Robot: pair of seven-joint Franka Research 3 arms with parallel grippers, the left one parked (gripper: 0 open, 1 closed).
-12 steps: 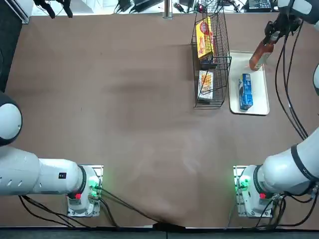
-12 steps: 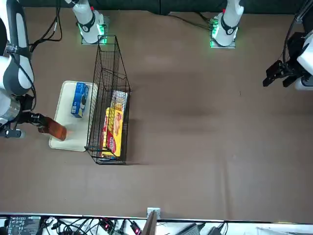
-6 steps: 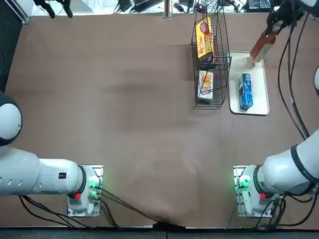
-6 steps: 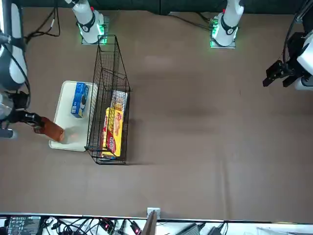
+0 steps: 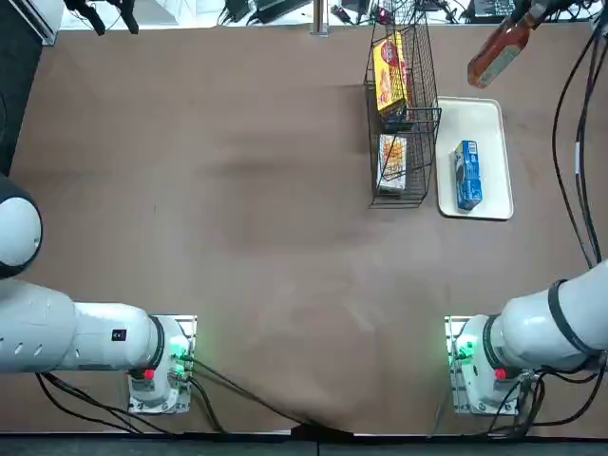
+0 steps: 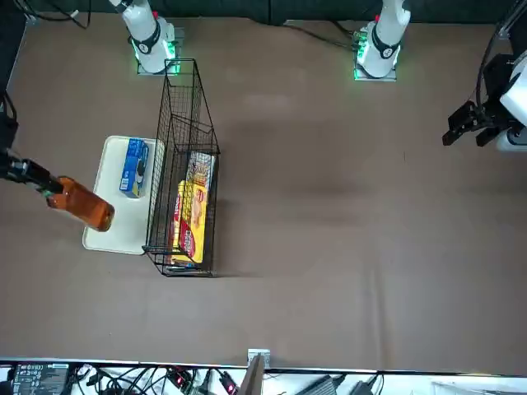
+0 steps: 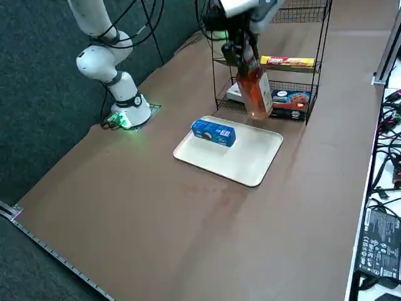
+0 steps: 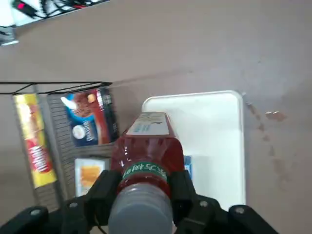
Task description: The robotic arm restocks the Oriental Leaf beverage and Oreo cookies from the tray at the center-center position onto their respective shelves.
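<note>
The amber Oriental Leaf beverage [image 7: 252, 88] hangs tilted in the air above the far end of the white tray [image 7: 250, 158], beside the wire shelves [image 7: 283, 66]. My right gripper [image 7: 237, 45] is shut on the bottle's neck just under the cap, and the wrist view shows its black fingers [image 8: 105, 187] clamped on either side of the bottle [image 8: 148, 146]. From overhead the bottle [image 5: 496, 52] sits past the tray's far edge [image 5: 496, 119]. The blue Oreo cookies box [image 5: 467, 175] lies alone on the tray, also seen as the Oreo box [image 6: 133, 167] in the front view.
The shelves [image 5: 404, 104] stand directly left of the tray, long side parallel to it, and carry yellow-red snack packs [image 6: 189, 216] and a dark red and blue pack [image 8: 90, 119]. The table's far edge with cables lies just behind the gripper [image 5: 532, 9].
The right gripper has risen with the bottle, lifting it off the tray's far end to well above it. The Oreo box and shelves have not moved.
</note>
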